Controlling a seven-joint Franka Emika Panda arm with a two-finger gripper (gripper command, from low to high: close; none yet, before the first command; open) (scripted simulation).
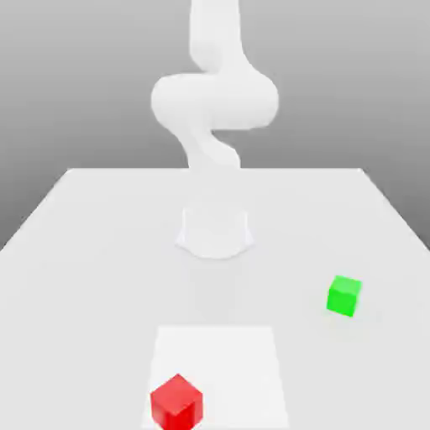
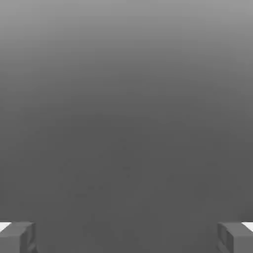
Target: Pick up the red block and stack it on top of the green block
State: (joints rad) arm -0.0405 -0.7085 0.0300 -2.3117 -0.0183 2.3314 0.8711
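1. Approach is the step in hand, and by the look of things it has hardly begun: nothing is held, and the red block sits untouched on the worktop.

2. Red block: it rests near the bottom of the exterior view, a little to that view's left of centre, on a paler square patch of the surface, close to that patch's near left corner. It stands flat, turned so that one vertical edge faces the camera.

3. Green block: it lies flat on the bare worktop toward the exterior view's right and farther up the picture than the red one. The two cubes are well apart, with nothing between them.

4. Gripper: the hand view shows its two fingertips standing far apart at opposite sides of the picture, with nothing between them but plain grey. The jaws are spread wide and empty.

5. Arm: in the exterior view its white links rise above the round base at the far middle of the worktop, away from both cubes.

6. Next move, as I judge it: bring the hand over the red block, turn the wrist so the fingers line up with two opposite flat faces rather than the corners, and descend with the jaws spread until the cube lies between them.

7. Care needed: the cube looks about as wide as the gap can take, so centring should be exact, or a fingertip may land on top and push it aside.
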